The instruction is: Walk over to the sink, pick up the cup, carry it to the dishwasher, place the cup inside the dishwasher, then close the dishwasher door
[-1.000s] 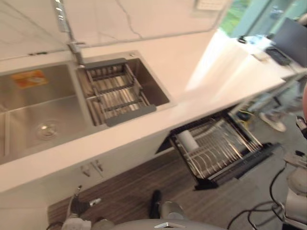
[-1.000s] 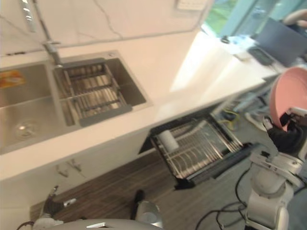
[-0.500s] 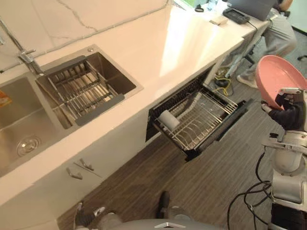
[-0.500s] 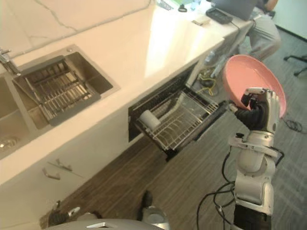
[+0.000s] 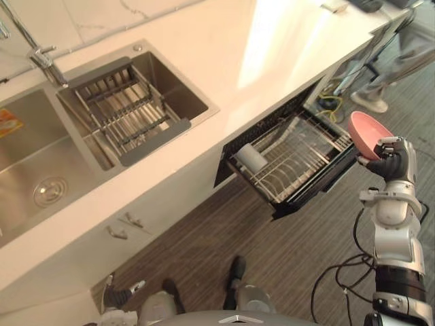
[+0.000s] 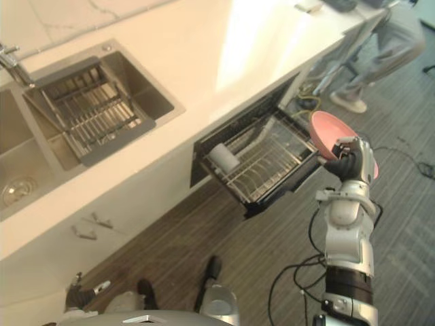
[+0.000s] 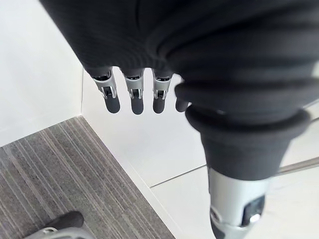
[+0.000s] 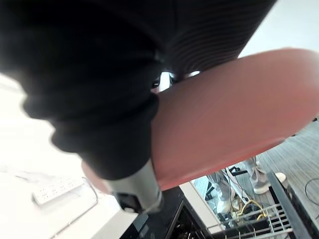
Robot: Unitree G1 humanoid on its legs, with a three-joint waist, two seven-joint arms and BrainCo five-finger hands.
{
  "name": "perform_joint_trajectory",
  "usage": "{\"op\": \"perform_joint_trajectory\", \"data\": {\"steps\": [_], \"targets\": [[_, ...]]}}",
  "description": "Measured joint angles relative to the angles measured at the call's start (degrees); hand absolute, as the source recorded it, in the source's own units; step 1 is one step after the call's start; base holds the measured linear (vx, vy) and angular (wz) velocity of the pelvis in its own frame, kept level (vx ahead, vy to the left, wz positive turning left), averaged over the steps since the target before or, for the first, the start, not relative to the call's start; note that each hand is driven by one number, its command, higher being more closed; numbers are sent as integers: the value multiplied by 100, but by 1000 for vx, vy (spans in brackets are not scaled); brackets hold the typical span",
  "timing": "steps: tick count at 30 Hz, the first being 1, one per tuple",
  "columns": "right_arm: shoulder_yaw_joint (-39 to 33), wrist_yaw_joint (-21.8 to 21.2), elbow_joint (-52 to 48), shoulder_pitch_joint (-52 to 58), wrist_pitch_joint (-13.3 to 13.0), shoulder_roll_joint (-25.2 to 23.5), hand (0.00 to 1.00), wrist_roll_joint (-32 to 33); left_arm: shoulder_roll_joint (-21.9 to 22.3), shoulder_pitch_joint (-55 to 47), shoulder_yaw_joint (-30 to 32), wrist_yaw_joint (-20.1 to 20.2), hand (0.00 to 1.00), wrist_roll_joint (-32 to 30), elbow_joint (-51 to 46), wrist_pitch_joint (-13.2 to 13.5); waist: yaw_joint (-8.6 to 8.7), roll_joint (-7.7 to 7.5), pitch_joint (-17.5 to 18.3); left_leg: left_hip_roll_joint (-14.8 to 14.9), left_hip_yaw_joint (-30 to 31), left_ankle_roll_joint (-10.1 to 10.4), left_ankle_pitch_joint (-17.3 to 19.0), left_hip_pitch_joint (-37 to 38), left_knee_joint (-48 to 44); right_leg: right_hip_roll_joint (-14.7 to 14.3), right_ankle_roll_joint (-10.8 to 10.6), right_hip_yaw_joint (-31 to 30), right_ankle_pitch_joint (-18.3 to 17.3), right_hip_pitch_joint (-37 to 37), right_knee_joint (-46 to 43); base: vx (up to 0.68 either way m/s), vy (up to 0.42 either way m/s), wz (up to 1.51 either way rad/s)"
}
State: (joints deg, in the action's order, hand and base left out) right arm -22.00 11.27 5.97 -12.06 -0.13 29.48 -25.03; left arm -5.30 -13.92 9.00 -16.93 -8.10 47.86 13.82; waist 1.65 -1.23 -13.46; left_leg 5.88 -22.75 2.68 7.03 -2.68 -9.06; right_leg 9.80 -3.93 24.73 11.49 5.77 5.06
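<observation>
fingers [image 5: 399, 146] of the right hand [image 5: 387, 166] curl round the rim of the pink bowl [image 5: 366, 132], a smooth, shallow, round dish held tilted. compared with half a second ago, the bowl sits closer to the outer corner of the open dishwasher drawer [image 5: 319, 188], just beside its wire rack [image 5: 299, 156]. a white cylinder [image 5: 250, 158] lies in that rack. the left hand [image 7: 132, 97] hangs with fingers relaxed. the brushed-steel sink [image 5: 41, 156] holds a ribbed drain tray [image 5: 126, 115].
</observation>
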Motion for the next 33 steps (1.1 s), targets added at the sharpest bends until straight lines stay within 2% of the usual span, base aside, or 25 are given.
{"op": "perform_joint_trajectory", "data": {"steps": [2, 6, 9, 12, 16, 22, 26, 31, 33], "targets": [[168, 17, 368, -429, 157, 174, 100, 70, -78, 141, 2, 4, 0, 0, -4, 15, -32, 37, -282, -89, 112, -81, 9, -181, -110, 93, -33, 61, 77, 66, 0, -90, 33, 21], [411, 63, 965, -1128, 328, 518, 100, 300, -99, 311, 0, -4, 0, 3, -5, 58, -112, 93, -604, -161, 220, -191, 40, -655, -390, 207, -42, 113, 210, 359, -7, -94, 19, 16], [652, 151, 1477, -1921, 539, 840, 100, 636, -93, 435, -8, -36, 0, 9, -62, 85, -184, 151, -895, -157, 250, -236, 64, -1012, -628, 234, -18, 107, 337, 597, -39, -77, 14, 9], [870, 177, 1646, -2379, 634, 1124, 100, 791, -94, 499, -11, -73, 0, 13, -215, 107, -185, 236, -1116, -154, 347, -282, 97, -1210, -806, 249, -21, 105, 399, 685, -40, -63, 17, 8], [1243, 177, 2017, -3121, 902, 1460, 100, 903, -118, 720, -43, -152, 0, 21, -229, 165, -203, 366, -1277, -170, 386, -365, 155, -1666, -1107, 302, -16, 31, 517, 998, -40, -76, 30, 5], [1465, 189, 2485, -3480, 1187, 1788, 100, 1024, -190, 875, -267, -158, 0, 126, -241, 242, -258, 595, -1408, -183, 368, -408, 188, -2053, -1312, 337, 3, -94, 592, 1326, -40, -46, 19, 0], [1471, 197, 2684, -3672, 1218, 2094, 100, 1202, -188, 947, -464, -156, 0, 162, -284, 242, -254, 795, -1497, -259, 418, -437, 189, -2196, -1351, 385, 0, -226, 651, 1528, -40, -3, 14, -11], [1471, 378, 2810, -3812, 1230, 2380, 100, 1237, -198, 1017, -655, -156, 0, 182, -438, 258, -211, 971, -1571, -312, 463, -456, 200, -2329, -1369, 421, -4, -272, 680, 1670, -40, -1, 4, -3], [1471, 424, 2829, -3854, 1204, 2491, 100, 1232, -200, 1017, -750, -154, 0, 235, -439, 259, -252, 999, -1576, -352, 455, -457, 200, -2348, -1327, 439, -9, -366, 692, 1768, -40, 8, 12, -12]]}}
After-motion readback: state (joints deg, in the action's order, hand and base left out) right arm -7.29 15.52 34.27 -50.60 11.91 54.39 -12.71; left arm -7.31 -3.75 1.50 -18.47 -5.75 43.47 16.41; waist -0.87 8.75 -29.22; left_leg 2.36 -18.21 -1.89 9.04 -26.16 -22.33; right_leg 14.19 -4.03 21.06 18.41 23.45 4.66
